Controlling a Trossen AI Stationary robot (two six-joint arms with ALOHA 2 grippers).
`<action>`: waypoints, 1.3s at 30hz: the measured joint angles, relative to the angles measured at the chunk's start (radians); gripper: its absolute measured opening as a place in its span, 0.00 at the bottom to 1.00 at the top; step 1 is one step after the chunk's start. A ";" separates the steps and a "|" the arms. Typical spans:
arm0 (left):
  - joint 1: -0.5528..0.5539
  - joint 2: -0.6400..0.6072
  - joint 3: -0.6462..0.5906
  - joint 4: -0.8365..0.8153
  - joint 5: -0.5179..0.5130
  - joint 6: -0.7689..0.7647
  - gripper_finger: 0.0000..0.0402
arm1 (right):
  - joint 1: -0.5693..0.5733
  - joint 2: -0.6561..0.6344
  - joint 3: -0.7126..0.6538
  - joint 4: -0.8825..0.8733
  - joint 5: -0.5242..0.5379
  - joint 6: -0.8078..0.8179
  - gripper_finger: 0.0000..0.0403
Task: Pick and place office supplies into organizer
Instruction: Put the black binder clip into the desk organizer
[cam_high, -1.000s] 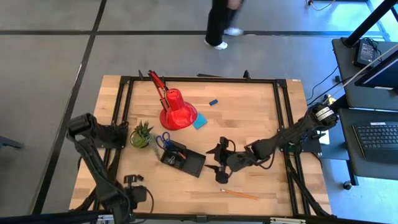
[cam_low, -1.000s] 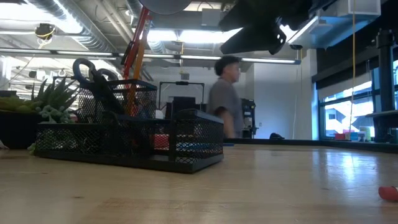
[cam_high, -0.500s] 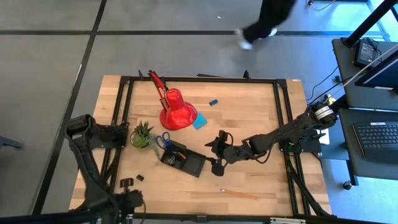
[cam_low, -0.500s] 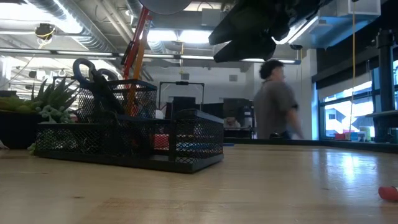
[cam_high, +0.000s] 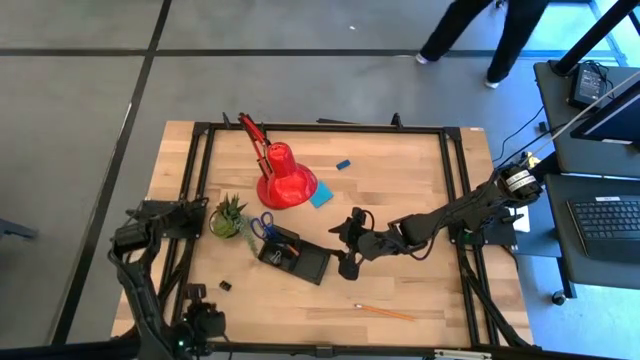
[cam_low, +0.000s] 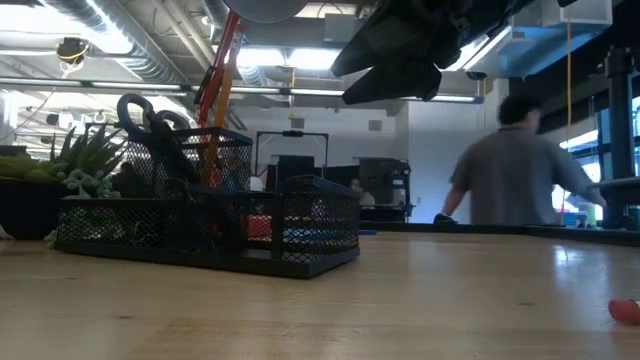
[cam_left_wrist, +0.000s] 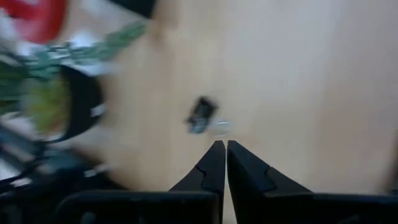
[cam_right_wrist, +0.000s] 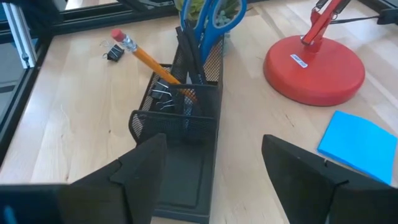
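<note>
The organizer (cam_high: 296, 256), a black mesh tray, stands on the table and holds blue-handled scissors (cam_right_wrist: 208, 15), an orange pencil (cam_right_wrist: 149, 59), dark pens and a binder clip (cam_right_wrist: 163, 96). My right gripper (cam_right_wrist: 217, 171) hovers open just right of the organizer, empty. My left gripper (cam_left_wrist: 221, 148) is shut and empty at the near left, just short of a black binder clip (cam_left_wrist: 201, 116) that lies on the table. Another orange pencil (cam_high: 385, 312) lies near the front edge. A blue note pad (cam_high: 322, 195) and a small blue eraser (cam_high: 343, 163) lie farther back.
A red desk lamp (cam_high: 285, 180) stands behind the organizer, its base beside the note pad. A small potted plant (cam_high: 228, 217) sits to the organizer's left. Black rails (cam_high: 200, 180) run along the table's edges. A person walks on the floor beyond the far edge.
My left gripper has drawn back toward the table's near edge, leaving the black binder clip lying uncovered on the table. My right gripper has edged a little toward the organizer, still open. The person behind the table has walked to the right.
</note>
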 joint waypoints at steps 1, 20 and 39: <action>0.000 0.003 -0.001 -0.027 -0.002 -0.004 0.03 | 0.000 0.000 0.000 0.000 0.000 0.000 0.66; 0.005 -0.002 -0.022 0.008 -0.098 0.108 0.30 | 0.002 0.000 0.000 -0.001 0.000 -0.049 0.66; -0.010 -0.002 -0.221 0.108 -0.169 0.026 0.32 | 0.002 0.000 0.000 -0.001 0.000 -0.052 0.66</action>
